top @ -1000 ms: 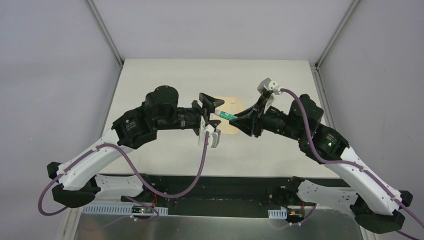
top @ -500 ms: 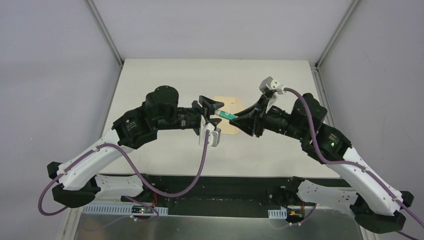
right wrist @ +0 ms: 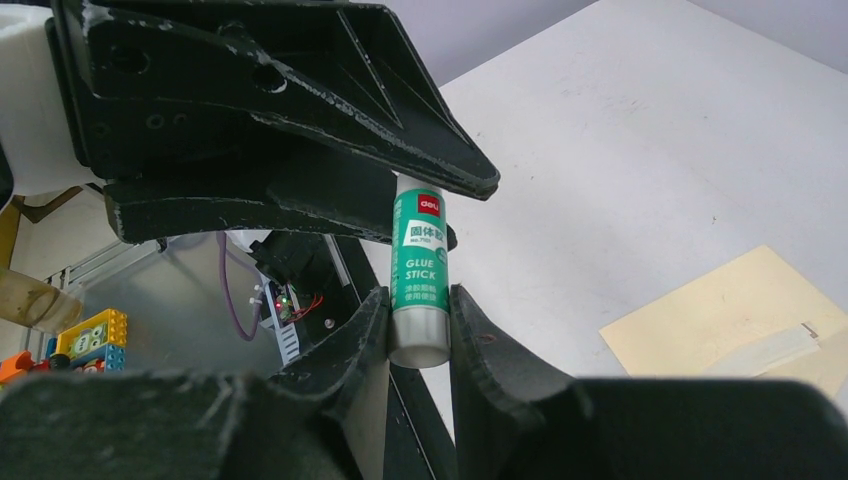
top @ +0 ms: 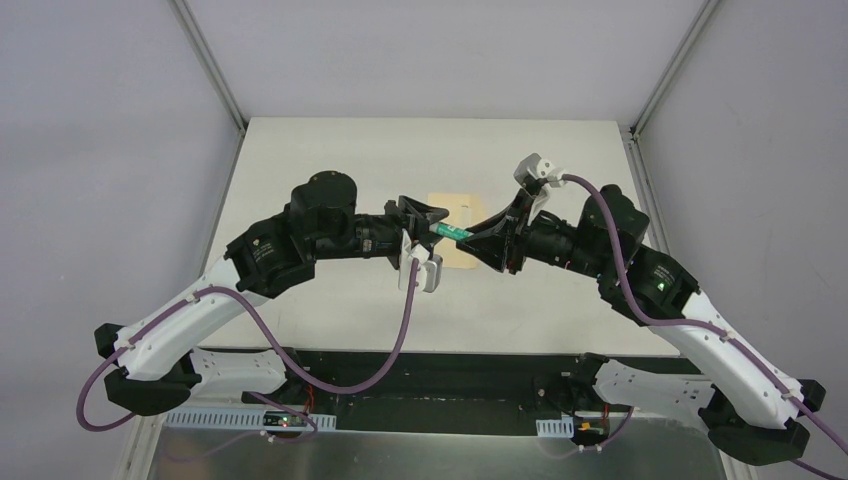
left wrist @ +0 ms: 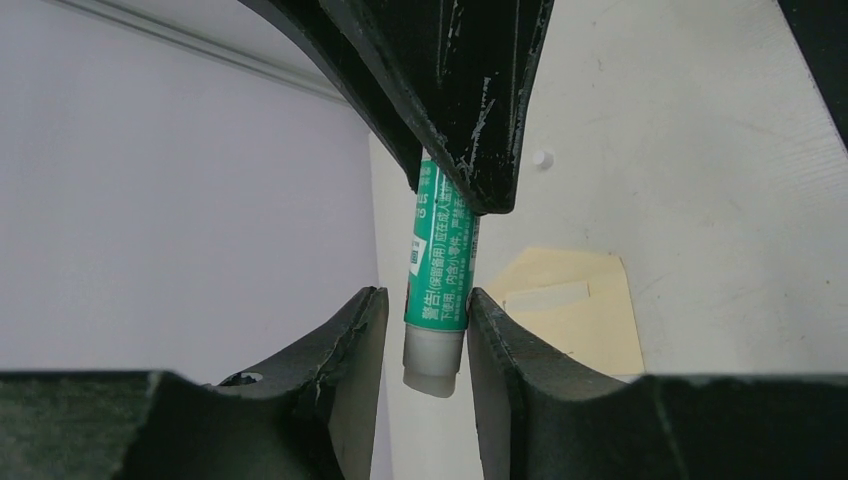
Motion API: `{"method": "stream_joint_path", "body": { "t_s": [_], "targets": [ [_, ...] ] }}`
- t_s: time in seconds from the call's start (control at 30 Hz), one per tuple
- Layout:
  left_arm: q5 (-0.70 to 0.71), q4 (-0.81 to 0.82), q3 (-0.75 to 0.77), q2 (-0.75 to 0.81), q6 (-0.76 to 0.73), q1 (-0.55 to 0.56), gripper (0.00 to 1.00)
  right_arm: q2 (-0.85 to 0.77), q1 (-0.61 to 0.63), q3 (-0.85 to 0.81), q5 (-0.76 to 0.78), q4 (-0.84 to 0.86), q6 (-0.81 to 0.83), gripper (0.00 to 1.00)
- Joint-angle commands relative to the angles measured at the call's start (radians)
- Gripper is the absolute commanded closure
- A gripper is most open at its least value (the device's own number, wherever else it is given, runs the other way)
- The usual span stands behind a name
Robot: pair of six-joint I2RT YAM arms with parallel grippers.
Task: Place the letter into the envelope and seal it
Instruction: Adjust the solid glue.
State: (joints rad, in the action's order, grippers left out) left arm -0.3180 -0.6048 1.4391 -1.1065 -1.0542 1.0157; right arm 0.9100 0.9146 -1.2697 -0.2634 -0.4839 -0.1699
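Seal step, glue prep judged. Right fingers (right wrist: 475,345) pinched glue stick's (right wrist: 420,265) 3 o'clock end, mid-air. Left fingers (left wrist: 500,340) bracketed white 9 o'clock end, nearly shut; grip unclear. Envelope (left wrist: 585,325) flat on desk (top: 330,160) beneath, toward 12 o'clock. Next likely: firm pinch, right fingers open, leaving stick in left.

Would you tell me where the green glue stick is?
Top view, centre: the glue stick hangs over the yellow-tan envelope, held by the right gripper, its other end inside the left gripper.

A green-and-white glue stick (right wrist: 420,262) hangs nearly level in the air above the white table (top: 330,160). Coloured toy bricks (right wrist: 95,333) sit beyond the table's edge.
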Motion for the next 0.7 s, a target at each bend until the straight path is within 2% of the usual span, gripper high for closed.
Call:
{"method": "stream_joint_path", "body": {
  "t_s": [0.0, 0.23, 0.33, 0.43, 0.53, 0.67],
  "targets": [
    [-0.035, 0.029, -0.006, 0.000, 0.018, 0.010, 0.66, -0.007, 0.006, -0.027, -0.008, 0.034, 0.012, 0.99],
    [-0.057, 0.016, -0.004, 0.000, 0.030, 0.009, 0.79, 0.001, 0.007, -0.022, -0.002, 0.039, 0.008, 0.98],
    [-0.065, 0.006, -0.002, 0.002, 0.034, 0.011, 0.86, 0.001, 0.009, -0.018, 0.002, 0.041, 0.004, 0.95],
    [-0.058, 0.014, -0.011, 0.011, 0.036, 0.010, 0.92, 0.002, 0.010, -0.013, 0.009, 0.059, -0.012, 0.83],
    [-0.042, 0.017, -0.016, 0.011, 0.041, 0.009, 0.98, 0.004, 0.009, 0.007, 0.017, 0.099, -0.052, 0.60],
    [-0.010, 0.033, -0.017, 0.011, 0.066, 0.010, 1.00, 0.000, 0.009, 0.043, 0.062, 0.165, -0.149, 0.46]
  ]
}}
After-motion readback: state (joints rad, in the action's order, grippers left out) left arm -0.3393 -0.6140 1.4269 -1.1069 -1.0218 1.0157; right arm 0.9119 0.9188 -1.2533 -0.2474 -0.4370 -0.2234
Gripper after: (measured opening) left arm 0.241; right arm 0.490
